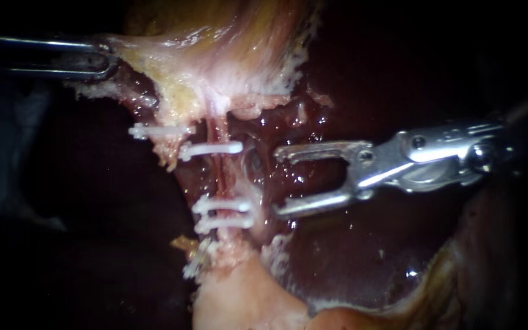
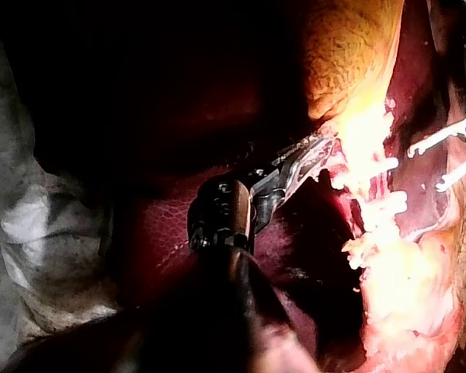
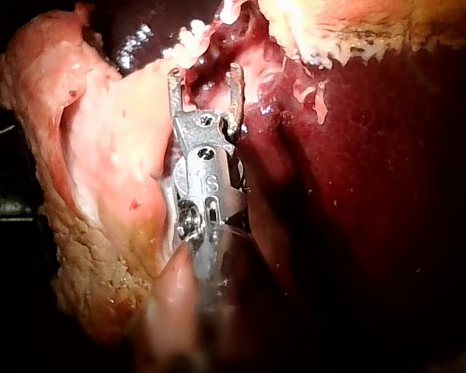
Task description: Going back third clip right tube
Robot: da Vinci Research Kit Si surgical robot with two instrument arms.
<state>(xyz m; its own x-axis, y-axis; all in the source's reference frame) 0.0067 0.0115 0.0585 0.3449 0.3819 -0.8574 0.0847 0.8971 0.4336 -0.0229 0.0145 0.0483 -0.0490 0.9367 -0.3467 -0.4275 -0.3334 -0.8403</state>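
A pink tube (image 1: 216,174) runs down from the gallbladder (image 1: 215,55) and carries several white clips: two upper ones (image 1: 212,148) and a lower pair (image 1: 224,205). My right instrument (image 1: 279,182) stands just right of this tube, level with the gap between the clip groups. Its jaws are open and empty, apart from the tissue. In the right wrist view the right instrument (image 3: 205,74) shows the same open gap, with wet red tissue ahead. My left instrument (image 1: 96,61) is at the upper left, jaws shut on the gallbladder's pale edge, as the left instrument (image 2: 314,151) also shows.
Dark red liver (image 1: 362,244) lies behind and below the right instrument. Pale fatty tissue (image 1: 239,299) sits under the lower clips, with another white clip (image 1: 194,263) at its left edge. Left of the tube the view is dark.
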